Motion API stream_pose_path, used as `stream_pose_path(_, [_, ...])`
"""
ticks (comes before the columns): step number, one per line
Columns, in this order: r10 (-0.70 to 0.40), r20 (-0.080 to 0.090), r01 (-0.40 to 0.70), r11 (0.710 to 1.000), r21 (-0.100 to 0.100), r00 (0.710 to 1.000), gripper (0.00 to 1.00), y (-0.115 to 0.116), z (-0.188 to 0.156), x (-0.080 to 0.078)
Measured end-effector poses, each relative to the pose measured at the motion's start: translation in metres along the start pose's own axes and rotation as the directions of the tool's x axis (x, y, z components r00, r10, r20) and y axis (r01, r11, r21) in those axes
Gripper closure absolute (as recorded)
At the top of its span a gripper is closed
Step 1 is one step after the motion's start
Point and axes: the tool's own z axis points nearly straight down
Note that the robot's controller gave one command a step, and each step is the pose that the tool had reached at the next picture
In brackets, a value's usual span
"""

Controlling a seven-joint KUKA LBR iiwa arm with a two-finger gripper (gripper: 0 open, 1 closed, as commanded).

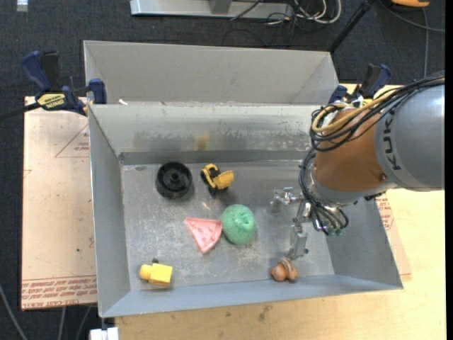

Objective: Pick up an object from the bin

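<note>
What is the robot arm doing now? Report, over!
Gripper low in the bin, lower right in view. Small brown lump on the floor right by its tip, not lifted. Green ball and pink wedge lie apart, not in the way.

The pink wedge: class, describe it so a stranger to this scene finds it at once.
Take the grey metal bin and look mid-floor, nearer the front wall. Just left of the green ball lies the pink wedge. It alone is pink, flat and triangular; the ball is round.
</note>
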Motion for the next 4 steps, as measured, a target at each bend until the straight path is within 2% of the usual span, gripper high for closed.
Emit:
stream_pose_path(1, [-0.103, 0.004, 0.103, 0.995, 0.002, 0.995, 0.0, 0.023, -0.002, -0.029])
stream_pose_path(2, [0.144, 0.007, -0.144, 0.99, 0.0, 0.989, 0.0, 0.035, 0.002, -0.043])
stream_pose_path(3, [-0.019, 0.006, 0.019, 1.0, 0.002, 1.0, 0.0, 0.066, 0.006, -0.047])
stream_pose_path(4, [-0.157, 0.004, 0.157, 0.988, 0.001, 0.988, 1.0, 0.098, 0.009, -0.032])
